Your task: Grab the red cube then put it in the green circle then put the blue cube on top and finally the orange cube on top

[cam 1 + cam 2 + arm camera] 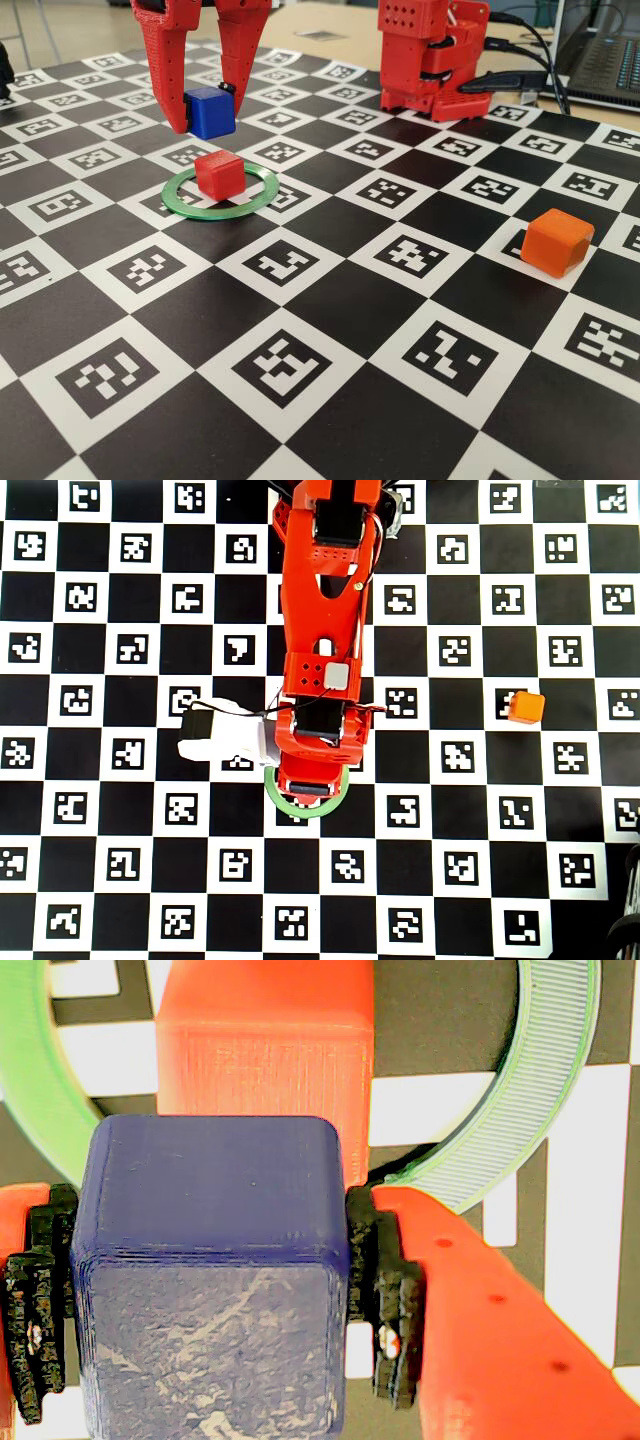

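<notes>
Here the claw [205, 112] is clamped on the blue cube [210, 111], its black pads pressing the cube's two opposite sides in the wrist view, and it holds the cube clear of the tabletop [330, 300]. Below the claw, and slightly toward the camera in the fixed view, the red cube [219, 173] sits inside the green circle [190, 208]. The step in hand looks to be setting blue on red. In the wrist view the blue cube [210, 1280] covers only the near part of the red cube [265, 1035], so the claw probably needs to travel a little further over it before descending. A good placement would line up the faces of the two cubes, come down slowly until blue rests flat on red, and only then part the fingers, gently, so that neither finger drags the stack sideways. The orange cube [558, 241] waits well off to the claw's side, untouched, and the overhead view shows it [524, 707] likewise apart from the arm.
</notes>
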